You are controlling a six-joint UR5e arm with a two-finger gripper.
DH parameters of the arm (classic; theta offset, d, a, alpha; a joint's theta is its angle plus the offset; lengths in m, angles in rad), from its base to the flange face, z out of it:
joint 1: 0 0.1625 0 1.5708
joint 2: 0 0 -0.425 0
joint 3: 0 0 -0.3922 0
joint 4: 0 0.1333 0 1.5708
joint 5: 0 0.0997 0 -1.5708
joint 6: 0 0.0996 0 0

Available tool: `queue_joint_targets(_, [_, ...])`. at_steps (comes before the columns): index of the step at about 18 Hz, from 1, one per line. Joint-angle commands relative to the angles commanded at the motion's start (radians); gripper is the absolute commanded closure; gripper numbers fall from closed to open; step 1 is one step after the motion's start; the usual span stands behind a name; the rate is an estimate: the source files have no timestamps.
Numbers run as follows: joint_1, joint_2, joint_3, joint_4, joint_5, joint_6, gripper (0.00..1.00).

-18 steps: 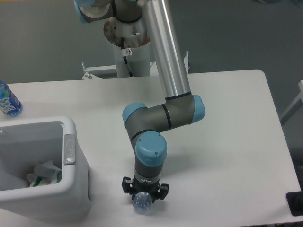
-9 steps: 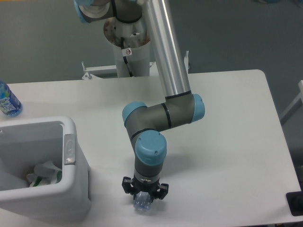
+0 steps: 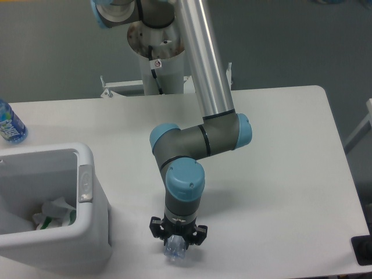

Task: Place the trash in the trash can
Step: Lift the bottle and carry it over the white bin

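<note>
The claw (image 3: pixel 176 246) points straight down near the table's (image 3: pixel 279 174) front edge, pinching the crushed clear bottle (image 3: pixel 175 250) that shows beneath it. Over the last second almost nothing has shifted; the arm has only crept slightly, so I judge the grasp is settled and the lift is yet to come. Left of the claw stands the trash can (image 3: pixel 87 192), its near wall in the way, so the bottle must rise over the rim. Crumpled paper (image 3: pixel 53 213) already lies inside. Far left behind it stands a blue-labelled bottle (image 3: pixel 9 123).
</note>
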Motion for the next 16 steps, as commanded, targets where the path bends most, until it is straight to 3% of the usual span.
queue_joint_targets(10, [0.049,0.060,0.212,0.021,-0.006,-0.098,0.42])
queue_joint_targets(16, [0.090,0.115,0.272,0.104,-0.011,-0.265,0.42])
